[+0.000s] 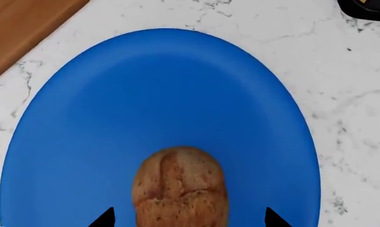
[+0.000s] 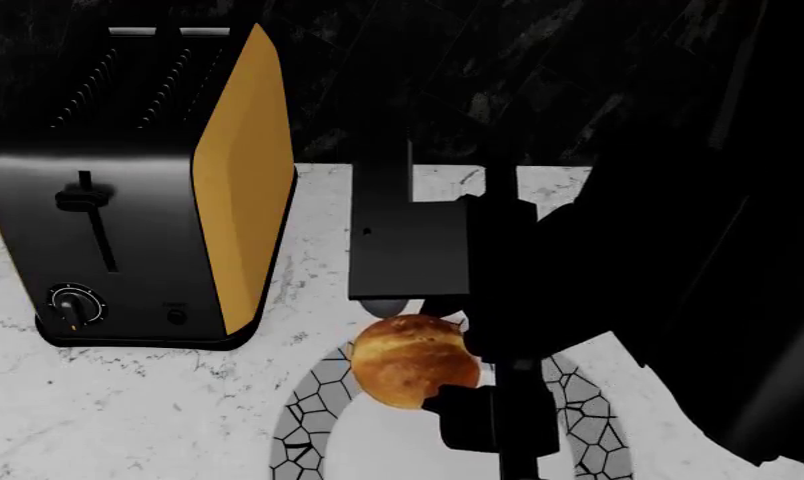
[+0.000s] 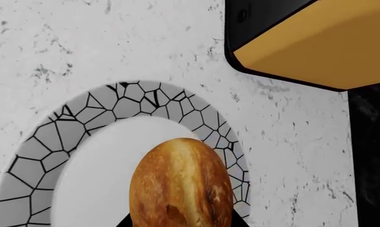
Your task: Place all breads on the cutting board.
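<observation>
Breads number two in our views: a dull brown roll [image 1: 179, 187] lying on one blue plate [image 1: 158, 94], between the spread fingertips of our left gripper [image 1: 188, 218], and a glossy golden roll [image 3: 181, 184] over a white plate with a crackle-patterned rim [image 3: 146, 99]. Only the left wrist view shows a corner of the cutting board [image 1: 23, 23] beside the blue plate on the marble table [image 1: 341, 94]; only the head view shows the whole toaster [image 2: 135, 190]. Our right gripper [image 2: 462, 375] appears clamped on the golden roll.
</observation>
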`<state>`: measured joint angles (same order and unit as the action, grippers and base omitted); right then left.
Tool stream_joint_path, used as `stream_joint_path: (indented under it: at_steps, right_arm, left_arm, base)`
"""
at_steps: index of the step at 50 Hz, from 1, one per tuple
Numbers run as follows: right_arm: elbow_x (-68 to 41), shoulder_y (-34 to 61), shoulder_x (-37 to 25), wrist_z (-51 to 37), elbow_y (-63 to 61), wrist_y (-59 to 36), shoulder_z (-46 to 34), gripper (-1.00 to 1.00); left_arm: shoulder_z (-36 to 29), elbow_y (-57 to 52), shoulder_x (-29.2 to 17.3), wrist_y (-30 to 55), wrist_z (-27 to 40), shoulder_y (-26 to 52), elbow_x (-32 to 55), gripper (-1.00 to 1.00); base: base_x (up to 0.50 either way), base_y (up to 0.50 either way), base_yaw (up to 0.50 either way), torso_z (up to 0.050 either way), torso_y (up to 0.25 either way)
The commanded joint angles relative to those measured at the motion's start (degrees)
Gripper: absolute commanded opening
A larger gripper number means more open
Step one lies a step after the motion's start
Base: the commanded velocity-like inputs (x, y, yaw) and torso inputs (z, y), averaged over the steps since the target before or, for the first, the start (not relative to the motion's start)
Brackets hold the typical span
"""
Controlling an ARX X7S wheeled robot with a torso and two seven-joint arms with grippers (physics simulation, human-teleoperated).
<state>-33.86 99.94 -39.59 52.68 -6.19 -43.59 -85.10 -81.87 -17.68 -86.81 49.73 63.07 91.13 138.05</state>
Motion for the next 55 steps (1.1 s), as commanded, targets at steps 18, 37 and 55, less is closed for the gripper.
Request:
stream_joint_path:
  at_steps: [18, 37, 55]
  right_arm:
    - [1.0, -0.6, 0.2, 0.3, 0.5, 1.4, 0.0, -1.00]
    - [0.3, 0.2, -0.2, 0.5, -0.1, 0.0, 0.4, -1.00]
    - [-21.6, -1.3, -2.5, -21.0, -4.9, -8.2, 21.9, -1.00]
  left_arm:
    - [-2.8, -1.9, -2.6, -6.2, -5.4, -4.6, -4.7, 1.00]
    - [0.0, 0.1, 0.2, -7.2, -5.0, -2.1, -3.0, -1.00]
    - [17.3, 1.4, 11.4, -5.2, -9.9, 15.4, -11.3, -1.00]
  base:
    - [0.00, 0.00, 0.00, 0.000, 0.000]
    - [0.00, 0.00, 0.00, 0.000, 0.000]
    - [0.00, 0.00, 0.00, 0.000, 0.000]
